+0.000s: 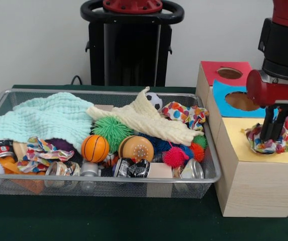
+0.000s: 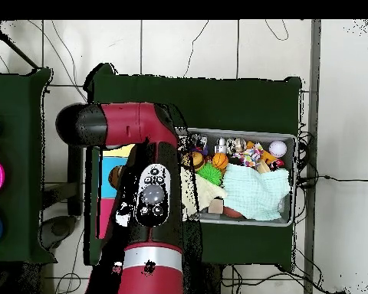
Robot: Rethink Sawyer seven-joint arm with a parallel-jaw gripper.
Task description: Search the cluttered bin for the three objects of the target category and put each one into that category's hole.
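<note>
A wooden box stands right of the wire bin [image 1: 108,181], with a red top [image 1: 214,68], a blue top [image 1: 224,108] and a yellow top [image 1: 236,140]. My gripper [image 1: 272,137] reaches down onto the yellow section, shut on a bunched colourful patterned cloth [image 1: 257,143] that covers the hole there. A second patterned cloth [image 1: 184,113] lies at the bin's far right corner. A third patterned cloth [image 1: 43,150] lies near its front left. In the overhead view the red arm [image 2: 145,199] hides the gripper and most of the box.
The bin also holds a mint cloth [image 1: 43,118], a cream cloth [image 1: 144,120], an orange basketball [image 1: 94,148], spiky balls [image 1: 112,129], cans and jars along the front. From above, the bin [image 2: 241,221] sits right of the arm, with the mint cloth [image 2: 252,191] in it.
</note>
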